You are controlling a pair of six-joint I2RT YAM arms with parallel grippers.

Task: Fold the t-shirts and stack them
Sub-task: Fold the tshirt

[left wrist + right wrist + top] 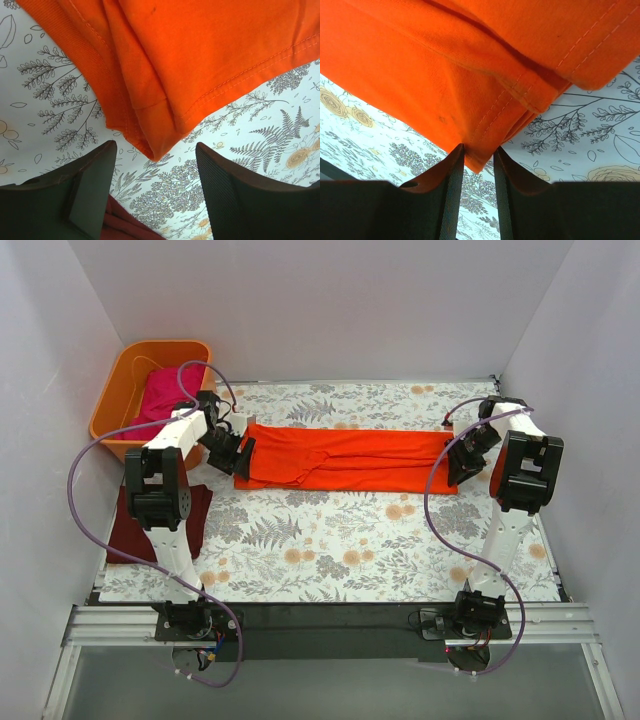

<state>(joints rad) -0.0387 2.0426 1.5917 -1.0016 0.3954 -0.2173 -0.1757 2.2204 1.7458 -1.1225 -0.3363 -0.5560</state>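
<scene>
As far as the view from above shows, the job looks roughly at its midpoint: the orange shirt [345,457] lies on the worktop [340,550] doubled into a long band, and I judge it needs one or two cross folds yet. Off its left end, toward the arm bases, the maroon shirt [125,540] lies as a flat dark patch. It seems folded already, though the left arm covers most of it. Beyond that same left end, the pink shirt [165,390] sits bunched in the tub [108,410], so it seems untouched, and nothing is stacked yet. The left claw [238,452] is at the band's left end and the right claw [458,465] at its right end

From the left wrist, the left claw [155,172] stands released, jaws wide apart. The orange shirt's [200,60] layered corner points toward the gap just short of the fingertips, touching neither. A scrap of the maroon shirt [125,225] shows beneath the claw

From the right wrist, the right claw [479,160] has its jaws drawn close, and the orange shirt's [420,75] corner dips between the fingertips, seeming to brush both. Whether they truly pinch it or merely flank it I cannot tell
</scene>
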